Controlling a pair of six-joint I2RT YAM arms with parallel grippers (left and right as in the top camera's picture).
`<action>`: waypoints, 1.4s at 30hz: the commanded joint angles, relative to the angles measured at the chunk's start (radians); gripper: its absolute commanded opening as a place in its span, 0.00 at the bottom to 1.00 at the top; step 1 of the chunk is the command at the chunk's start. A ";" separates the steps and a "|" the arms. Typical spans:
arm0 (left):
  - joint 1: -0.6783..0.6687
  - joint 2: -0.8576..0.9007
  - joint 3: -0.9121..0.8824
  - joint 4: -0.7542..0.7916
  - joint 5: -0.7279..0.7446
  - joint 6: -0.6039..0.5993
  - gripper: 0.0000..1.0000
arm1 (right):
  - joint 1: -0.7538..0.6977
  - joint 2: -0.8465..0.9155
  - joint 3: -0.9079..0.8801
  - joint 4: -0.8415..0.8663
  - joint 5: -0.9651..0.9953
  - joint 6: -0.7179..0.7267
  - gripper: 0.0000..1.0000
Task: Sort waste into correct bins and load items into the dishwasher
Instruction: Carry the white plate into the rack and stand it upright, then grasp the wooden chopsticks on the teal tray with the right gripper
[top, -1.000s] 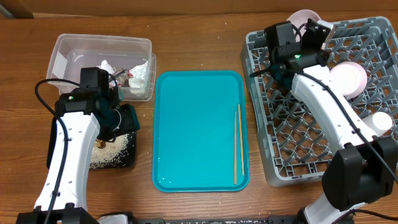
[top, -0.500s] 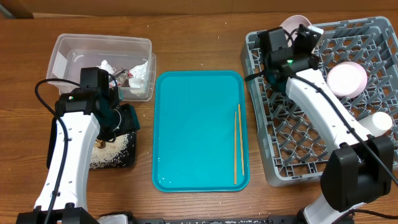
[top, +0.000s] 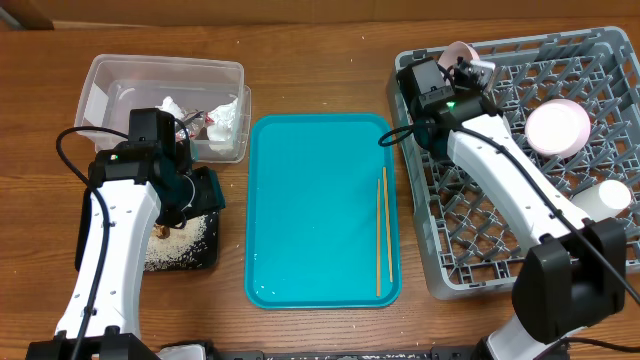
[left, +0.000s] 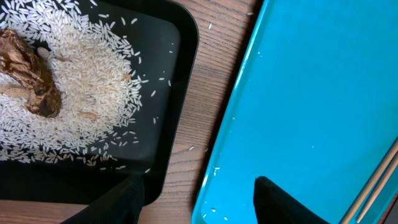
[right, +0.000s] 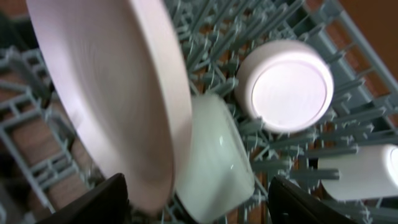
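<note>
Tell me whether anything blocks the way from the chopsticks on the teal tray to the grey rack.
Nothing visible does. The chopsticks lie along the right edge of the teal tray, and the rack stands just beside it; only the tray's rim and the rack's wall lie between.

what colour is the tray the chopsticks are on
Teal; the tray shows best in the overhead view.

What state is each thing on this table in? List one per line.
Left pincer, open, empty.
Right pincer, open.
Plate, standing on edge in rack.
Bowl, upside down in rack.
Cup, lying on its side.
Chopsticks, lying flat on teal tray.
Tub, holding crumpled paper.
Black tray, holding rice and scrap.
</note>
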 joint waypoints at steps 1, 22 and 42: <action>-0.005 -0.007 0.012 0.000 -0.006 0.012 0.59 | 0.000 -0.117 0.052 -0.030 -0.206 -0.018 0.75; -0.005 -0.007 0.012 -0.003 -0.003 0.012 0.66 | 0.212 -0.220 -0.311 -0.005 -0.946 -0.153 0.73; -0.005 -0.007 0.012 -0.003 -0.003 0.012 0.66 | 0.272 -0.060 -0.523 0.174 -0.961 -0.127 0.63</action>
